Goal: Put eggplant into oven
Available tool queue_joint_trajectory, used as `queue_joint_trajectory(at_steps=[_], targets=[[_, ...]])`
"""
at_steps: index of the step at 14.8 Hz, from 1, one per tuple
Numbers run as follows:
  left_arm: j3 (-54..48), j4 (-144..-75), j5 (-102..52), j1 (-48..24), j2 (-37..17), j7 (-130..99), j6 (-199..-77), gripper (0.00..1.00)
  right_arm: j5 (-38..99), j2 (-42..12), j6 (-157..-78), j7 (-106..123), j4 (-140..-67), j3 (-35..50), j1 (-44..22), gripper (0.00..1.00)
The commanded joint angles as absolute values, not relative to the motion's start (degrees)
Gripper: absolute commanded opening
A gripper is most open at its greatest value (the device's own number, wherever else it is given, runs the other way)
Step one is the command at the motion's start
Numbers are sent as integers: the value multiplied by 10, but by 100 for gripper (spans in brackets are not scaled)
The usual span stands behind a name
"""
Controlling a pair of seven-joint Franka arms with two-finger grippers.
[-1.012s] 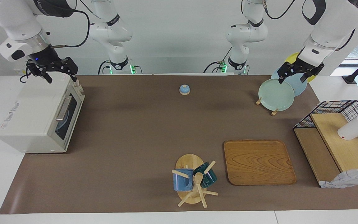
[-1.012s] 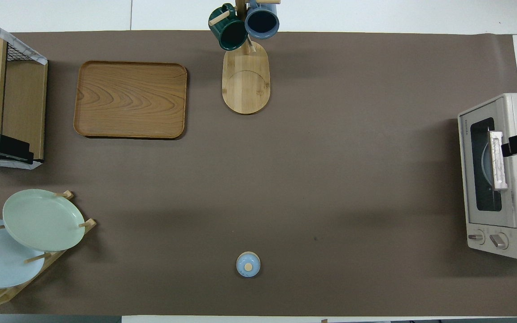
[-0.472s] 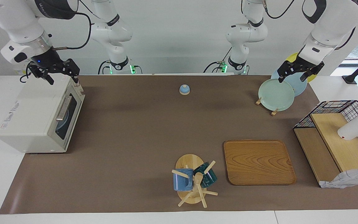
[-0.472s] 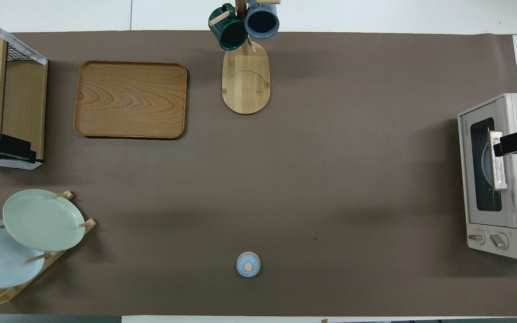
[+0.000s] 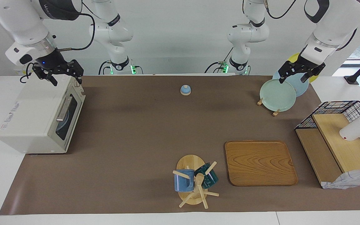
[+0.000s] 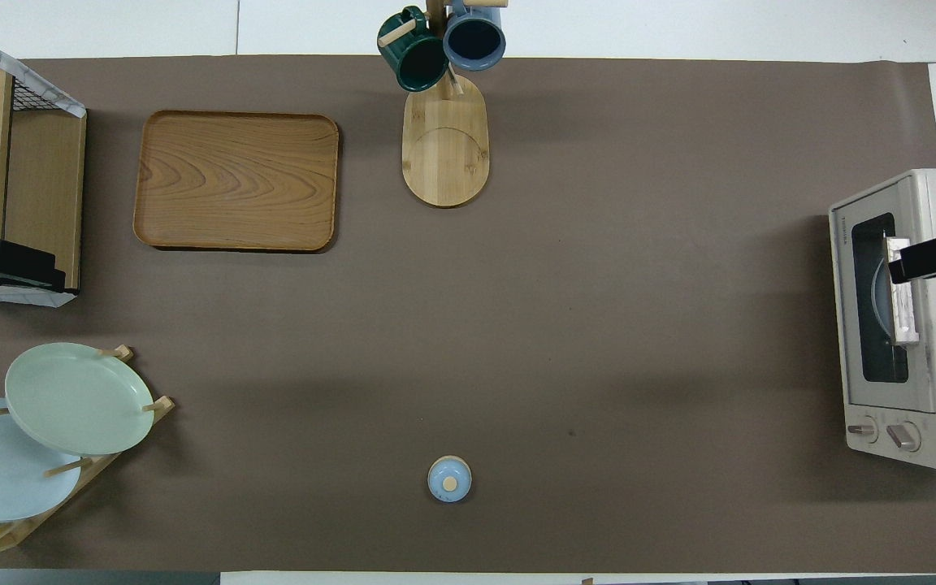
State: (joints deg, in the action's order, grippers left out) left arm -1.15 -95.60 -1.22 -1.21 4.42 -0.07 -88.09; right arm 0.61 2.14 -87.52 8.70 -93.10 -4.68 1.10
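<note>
Right hand crept toward the oven's door edge; no eggplant in sight.

Over the last second my right hand (image 5: pixel 67 82) drifted across the top of the boxy off-white toaster oven (image 5: pixel 33 118) toward its dark glass door (image 5: pixel 69 117), fingers spread wide and holding nothing. The door stood shut, so I judged opening it came first. My left hand (image 5: pixel 294 79) waited over the pale green plate (image 5: pixel 277 95) in the wooden plate stand, also wide and holding nothing. I could not find the eggplant anywhere on the counter (image 5: pixel 136 140). Through the oven glass I made out only a round bluish dish (image 6: pixel 879 302). The rectangular wooden tray (image 5: pixel 259 162) carried nothing, and the black wire-and-wood shelf (image 5: pixel 323 156) held a white cup (image 5: pixel 355 129) on its side.
</note>
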Motion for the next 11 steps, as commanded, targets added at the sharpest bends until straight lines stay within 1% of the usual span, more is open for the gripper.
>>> queue_joint_trajectory(at_steps=[1, 11], targets=[[-8, -962, -19, -17, 53, -4, -887, 100, 3, 20, -871, 79, -927, -51, 7, 100], [-8, -962, -19, -12, 53, -4, -885, 100, 2, 20, -874, 78, -928, -50, 7, 100]])
